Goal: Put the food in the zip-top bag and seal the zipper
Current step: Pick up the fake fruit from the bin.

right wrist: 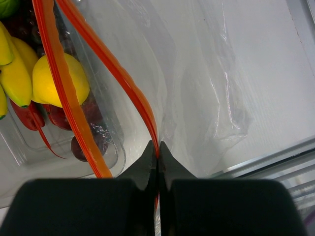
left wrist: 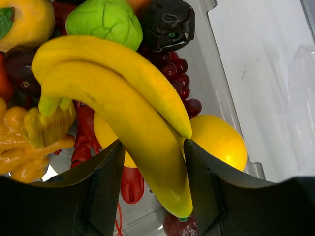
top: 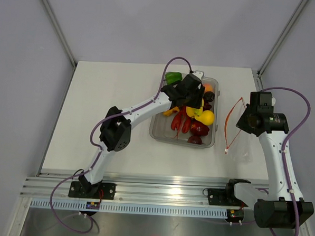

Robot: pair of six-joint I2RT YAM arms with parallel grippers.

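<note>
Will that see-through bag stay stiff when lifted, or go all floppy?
Probably floppy: the zip-top bag hangs in wrinkles from the right gripper, which pinches its zipper. Likely very light, being thin clear film. Its mouth may sag, since one strip alone is held.

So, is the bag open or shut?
Open. The zipper strips run apart above the right gripper, which pinches one.

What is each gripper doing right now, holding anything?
Left gripper: closing on the bananas.
Right gripper: closed on the orange zipper of the clear bag.
</note>
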